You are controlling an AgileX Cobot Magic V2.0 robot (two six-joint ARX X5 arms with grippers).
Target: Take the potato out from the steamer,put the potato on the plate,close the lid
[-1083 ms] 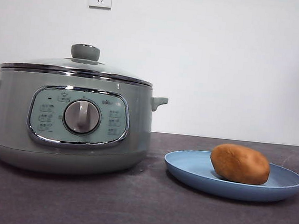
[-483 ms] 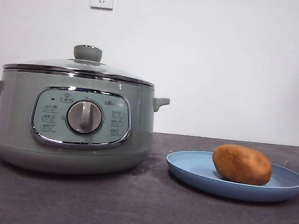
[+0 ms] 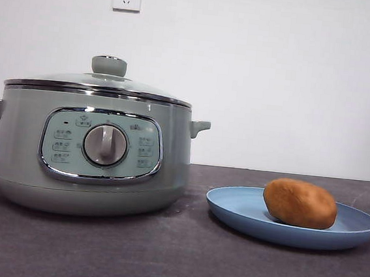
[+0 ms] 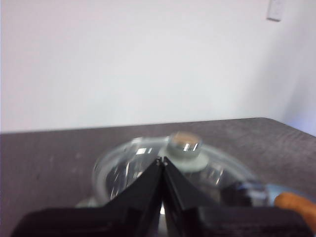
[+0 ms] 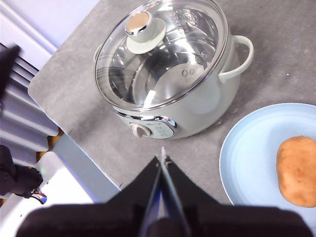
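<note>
Brown potato [image 3: 299, 203] lies on the plate [image 3: 237, 209], well apart from both tools (each pinched closed).

Dark grey table [image 3: 179, 262] carrying just three things right now

The steamer [image 3: 92, 149] is sitting straight on the matte, slightly speckled tabletop, over toward one side in the front view, and the plate [image 3: 243, 213] is lying flat on the same surface just beside it, not touching it. From the right wrist view a strip of bare table is showing between the steamer [image 5: 197, 106] and the plate [image 5: 247, 158], and the table's near edge is running past the steamer's panel side.
</note>
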